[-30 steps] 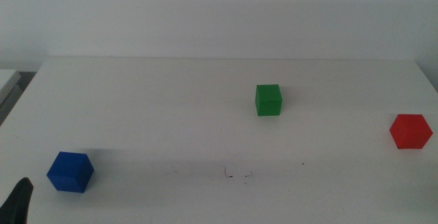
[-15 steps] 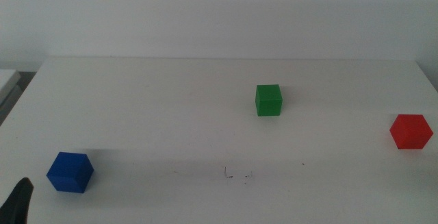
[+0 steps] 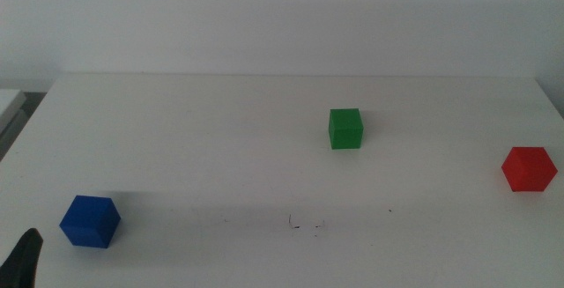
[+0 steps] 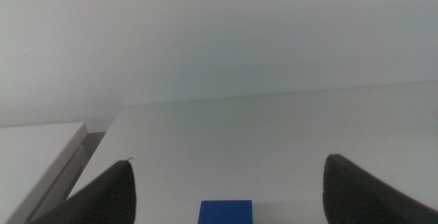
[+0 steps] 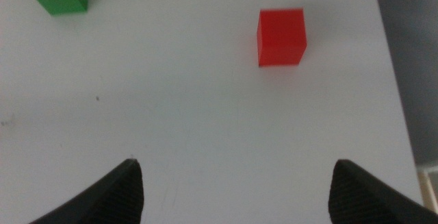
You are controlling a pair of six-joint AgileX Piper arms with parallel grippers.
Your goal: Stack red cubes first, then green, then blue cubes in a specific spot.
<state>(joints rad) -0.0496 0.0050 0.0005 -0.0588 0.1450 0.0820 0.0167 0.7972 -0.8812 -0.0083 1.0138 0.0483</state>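
Nothing stacked; the only change is the left gripper slipping slightly lower at the near-left corner.

Nearest you, the left gripper (image 4: 229,186) sits at the table's (image 3: 176,129) near-left corner, jaws spread wide and empty, in the same place in the middle view as a second ago. The blue cube (image 3: 90,221) lies just ahead of it. The right gripper (image 5: 236,190) is out of the middle view; its own camera shows the jaws wide apart, holding nothing, above bare table. Faint pencil marks (image 3: 306,225) sit near the front centre, possibly your stacking spot. Further right, by the table's edge, the red cube (image 3: 530,168) sits ahead of the right gripper. Farthest back, near the centre, stands the green cube (image 3: 345,129). All three cubes are unmoved and well apart. Red is due first; I'd judge the right arm best placed.
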